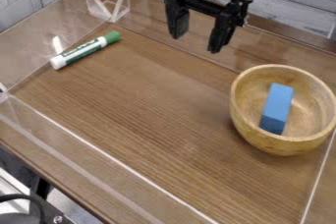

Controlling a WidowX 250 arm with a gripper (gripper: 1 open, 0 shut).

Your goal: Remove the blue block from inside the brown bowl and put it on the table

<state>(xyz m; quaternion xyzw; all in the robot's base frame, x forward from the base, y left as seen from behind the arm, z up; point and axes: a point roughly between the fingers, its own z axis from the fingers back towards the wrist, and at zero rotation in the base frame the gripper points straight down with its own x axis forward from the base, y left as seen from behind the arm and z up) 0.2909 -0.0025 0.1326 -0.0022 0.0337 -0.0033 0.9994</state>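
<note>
Fingers of the black gripper (199,28) hang spread wide and hold nothing, raised above the far part of the table (144,100). Well to its right, the blue block (276,107) stands inside the brown bowl (247,122). A green-capped marker (84,49) lies far left.

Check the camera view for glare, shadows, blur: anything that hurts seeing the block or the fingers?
Camera view: soft even light, low resolution, mildly soft throughout. Pale glare streaks on the clear acrylic walls at the back left. The blue block reads sharply against the brown bowl, with a light shadow inside it. The gripper has dark fingers, spread open, distinct against the table.
</note>
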